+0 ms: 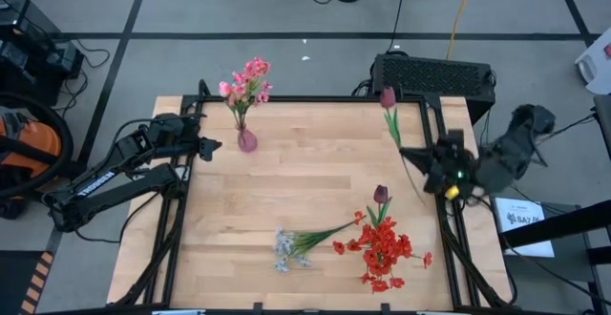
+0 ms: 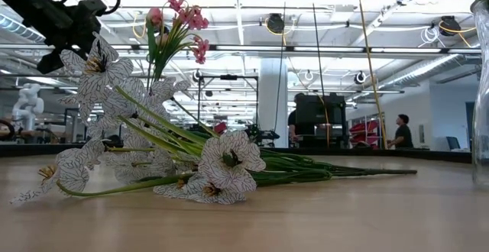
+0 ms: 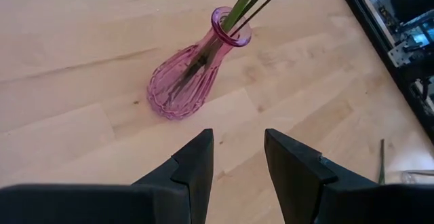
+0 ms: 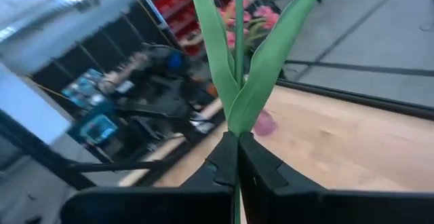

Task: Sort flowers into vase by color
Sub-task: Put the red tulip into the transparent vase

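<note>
The pink-purple vase stands on its base at the table's far left and has pink sprays in its neck. My left gripper is open, level with the vase and just to its left, touching nothing. My right gripper is at the table's right edge, shut on a dark maroon tulip. Near the front are a second maroon tulip and red clusters in a clear glass vase, and a pale blue-white bunch lying flat. My right gripper pinches the tulip's green stem between its two fingers, at the point where the leaves branch off. The fingers come from the table's right and lie across the stem. The head points toward the far edge, and the stem's lower end sticks out toward the near edge.
A black metal frame runs around the wooden table. A black box sits behind the far right corner. Bare wood lies between the vase and the loose flowers. People stand in the room far behind the table.
</note>
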Tool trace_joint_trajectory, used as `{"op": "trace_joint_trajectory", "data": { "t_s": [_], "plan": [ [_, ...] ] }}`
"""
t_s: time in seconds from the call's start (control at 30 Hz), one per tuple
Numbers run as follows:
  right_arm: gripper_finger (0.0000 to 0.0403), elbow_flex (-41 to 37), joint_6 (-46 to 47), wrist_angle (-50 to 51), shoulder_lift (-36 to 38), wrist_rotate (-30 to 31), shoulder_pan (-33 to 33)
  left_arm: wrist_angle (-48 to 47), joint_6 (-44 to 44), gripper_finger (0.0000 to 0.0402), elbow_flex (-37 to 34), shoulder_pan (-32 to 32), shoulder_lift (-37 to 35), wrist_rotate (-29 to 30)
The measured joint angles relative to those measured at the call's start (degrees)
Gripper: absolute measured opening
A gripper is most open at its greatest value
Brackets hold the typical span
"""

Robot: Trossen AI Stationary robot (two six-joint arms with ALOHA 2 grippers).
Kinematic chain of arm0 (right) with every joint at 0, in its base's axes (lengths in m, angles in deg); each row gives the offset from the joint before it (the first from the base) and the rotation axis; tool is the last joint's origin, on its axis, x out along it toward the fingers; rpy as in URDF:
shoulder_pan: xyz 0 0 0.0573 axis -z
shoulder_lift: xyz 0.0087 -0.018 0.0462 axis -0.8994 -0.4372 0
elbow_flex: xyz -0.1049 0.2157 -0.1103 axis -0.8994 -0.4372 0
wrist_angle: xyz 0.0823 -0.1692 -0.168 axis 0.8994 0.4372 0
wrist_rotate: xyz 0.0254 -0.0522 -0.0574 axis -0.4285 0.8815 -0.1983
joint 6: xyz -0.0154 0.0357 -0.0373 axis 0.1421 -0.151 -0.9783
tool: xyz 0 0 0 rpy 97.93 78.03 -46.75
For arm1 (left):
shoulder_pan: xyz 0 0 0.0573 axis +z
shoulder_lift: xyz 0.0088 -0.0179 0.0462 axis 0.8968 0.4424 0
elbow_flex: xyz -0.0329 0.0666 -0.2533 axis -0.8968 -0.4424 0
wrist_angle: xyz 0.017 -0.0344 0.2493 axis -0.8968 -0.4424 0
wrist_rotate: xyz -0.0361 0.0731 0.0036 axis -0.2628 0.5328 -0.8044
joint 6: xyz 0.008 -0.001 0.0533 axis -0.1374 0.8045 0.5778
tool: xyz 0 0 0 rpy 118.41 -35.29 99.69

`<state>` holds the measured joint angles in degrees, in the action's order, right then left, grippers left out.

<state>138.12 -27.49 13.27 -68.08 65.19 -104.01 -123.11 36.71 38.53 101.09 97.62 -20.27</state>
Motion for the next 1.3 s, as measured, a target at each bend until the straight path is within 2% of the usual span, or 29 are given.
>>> {"op": "trace_joint_trajectory", "data": {
  "t_s": [0.27,0.4,0.53,0.77,0.9,1.13,1.3],
  "plan": [
    [0.0000,-8.70,-4.35,-18.44,-1.22,20.22,-18.15,-0.02,-1.09,0.0139,0.00,-0.01,0.00,-0.13],
    [0.0000,-10.64,-4.26,-22.35,-4.59,27.83,-24.39,-0.02,-1.10,0.0139,0.00,0.01,0.00,-0.13],
    [0.0000,-11.23,1.06,-22.40,-8.72,28.41,-27.07,-0.02,-1.11,0.0139,0.00,0.00,0.00,-0.13],
    [0.0000,-11.28,9.87,-21.54,-16.10,28.32,-26.09,-0.01,-1.14,0.0139,0.00,-0.01,0.00,-0.12],
    [0.0000,-11.28,11.53,-21.52,-17.82,28.34,-25.80,-0.02,-1.15,0.0139,0.00,-0.01,0.00,-0.11],
    [0.0000,-11.26,8.16,-22.70,-17.95,28.39,-25.80,0.00,-1.25,0.0139,0.00,0.01,0.00,-0.08],
    [0.0000,-11.26,-0.67,-27.86,-16.13,28.36,-25.68,-0.02,-1.26,0.0139,0.00,-0.01,0.00,-0.08]
  ]
}}
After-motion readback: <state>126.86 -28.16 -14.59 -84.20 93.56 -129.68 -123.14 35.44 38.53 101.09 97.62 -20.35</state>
